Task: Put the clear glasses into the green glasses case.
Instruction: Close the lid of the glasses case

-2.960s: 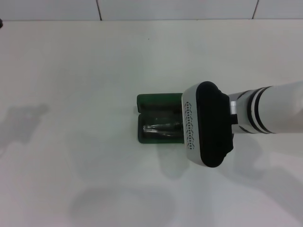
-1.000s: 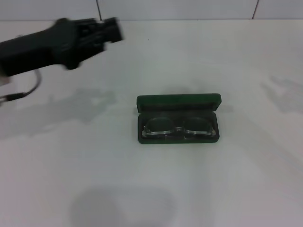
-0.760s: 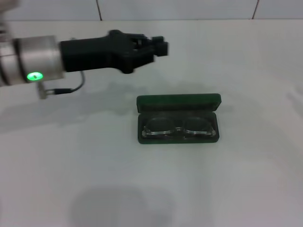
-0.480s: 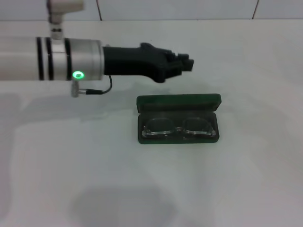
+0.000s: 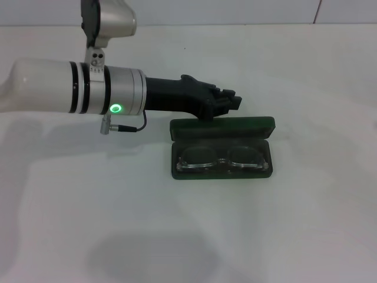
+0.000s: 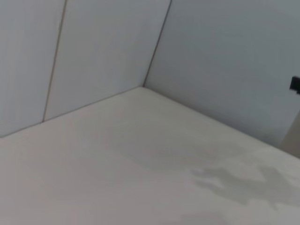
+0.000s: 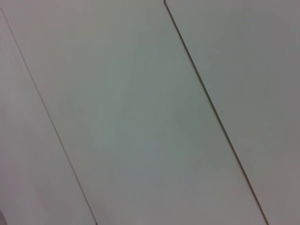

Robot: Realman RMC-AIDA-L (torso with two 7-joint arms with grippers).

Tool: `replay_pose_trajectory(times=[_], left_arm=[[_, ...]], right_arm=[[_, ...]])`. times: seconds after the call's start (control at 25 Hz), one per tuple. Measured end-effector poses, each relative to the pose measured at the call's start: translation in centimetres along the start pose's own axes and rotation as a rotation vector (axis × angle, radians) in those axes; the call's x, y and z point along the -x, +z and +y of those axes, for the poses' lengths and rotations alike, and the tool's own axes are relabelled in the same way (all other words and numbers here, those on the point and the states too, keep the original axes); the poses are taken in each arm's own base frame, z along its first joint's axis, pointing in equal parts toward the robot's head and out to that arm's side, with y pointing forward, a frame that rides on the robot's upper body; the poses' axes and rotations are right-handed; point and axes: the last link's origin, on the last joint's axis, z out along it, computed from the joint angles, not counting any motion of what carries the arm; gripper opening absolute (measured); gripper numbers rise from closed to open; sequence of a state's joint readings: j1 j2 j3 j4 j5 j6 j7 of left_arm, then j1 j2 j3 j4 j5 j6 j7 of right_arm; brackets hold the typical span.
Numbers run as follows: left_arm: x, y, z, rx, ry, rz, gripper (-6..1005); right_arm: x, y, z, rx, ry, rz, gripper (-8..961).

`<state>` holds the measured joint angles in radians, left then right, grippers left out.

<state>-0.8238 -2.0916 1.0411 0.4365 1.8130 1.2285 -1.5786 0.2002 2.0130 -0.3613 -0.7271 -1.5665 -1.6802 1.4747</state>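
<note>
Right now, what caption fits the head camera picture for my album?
Left gripper reaches over the open green glasses case, clear glasses lying inside, on a white table.

Dark green glasses case point(image 5: 222, 127), colourless clear glasses point(image 5: 222, 158), white table point(image 5: 177, 236), black left gripper point(image 5: 231, 101).

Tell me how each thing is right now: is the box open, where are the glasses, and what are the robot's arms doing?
green glasses case: open, lid standing up at the back, sitting on the table.
clear glasses: lying inside the case, lenses facing up.
left end effector: reaching in over the far edge of the lid; open or shut not clear.
right end effector: not in view.
</note>
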Motion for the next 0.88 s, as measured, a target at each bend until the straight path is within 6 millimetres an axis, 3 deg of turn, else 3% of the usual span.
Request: replay_pose_trajectory(times=[0.24,0.88], left_arm=[[0.7,0.3,-0.2,-0.025,-0.006,-0.033,201],[1.6,1.0,0.4,0.001,-0.009,-0.097,201]], right_arm=[[-0.2,0.9,0.0,0.015,0.005,0.005,283],[-0.4,0.9,-0.3,-0.007,0.007,0.003,285]])
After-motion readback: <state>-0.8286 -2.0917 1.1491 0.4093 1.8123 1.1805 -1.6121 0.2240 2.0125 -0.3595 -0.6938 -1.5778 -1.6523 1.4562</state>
